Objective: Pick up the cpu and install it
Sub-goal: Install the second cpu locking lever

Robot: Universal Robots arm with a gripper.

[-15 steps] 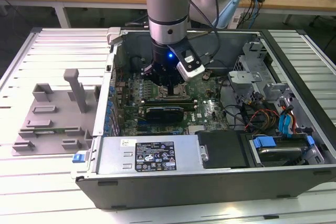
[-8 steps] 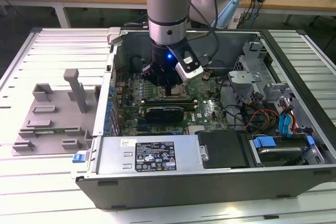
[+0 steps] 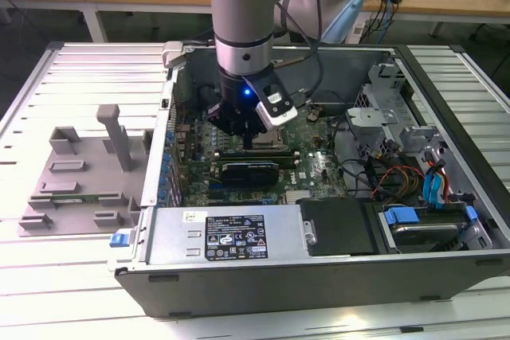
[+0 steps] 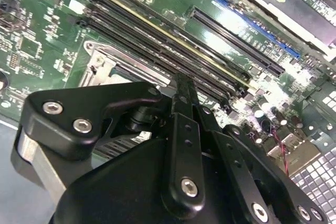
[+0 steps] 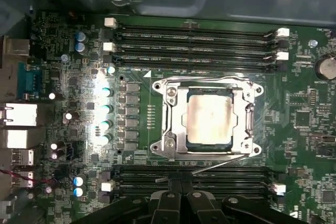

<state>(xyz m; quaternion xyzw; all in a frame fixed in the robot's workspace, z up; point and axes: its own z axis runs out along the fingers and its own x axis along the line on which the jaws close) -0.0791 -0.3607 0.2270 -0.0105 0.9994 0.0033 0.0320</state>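
The cpu (image 5: 210, 119), a small square chip with a pale metal top, lies flat inside the metal socket frame (image 5: 170, 98) on the green motherboard (image 5: 63, 51). In the first wrist view my gripper (image 5: 181, 186) sits just off the socket's edge, over a bank of black memory slots, fingers together and holding nothing. The second wrist view shows my gripper (image 4: 182, 85) close above the board beside the socket frame (image 4: 102, 59). From the exterior view my gripper (image 3: 249, 139) hangs low inside the open computer case (image 3: 319, 276), above the board's middle.
A grey plastic tray (image 3: 80, 181) with upright posts stands outside the case on the exterior view's left. Inside are a long black card (image 3: 249, 170), a power supply (image 3: 223, 236), drive cages and cables (image 3: 398, 173) on the right. Memory slots (image 5: 194, 40) flank the socket.
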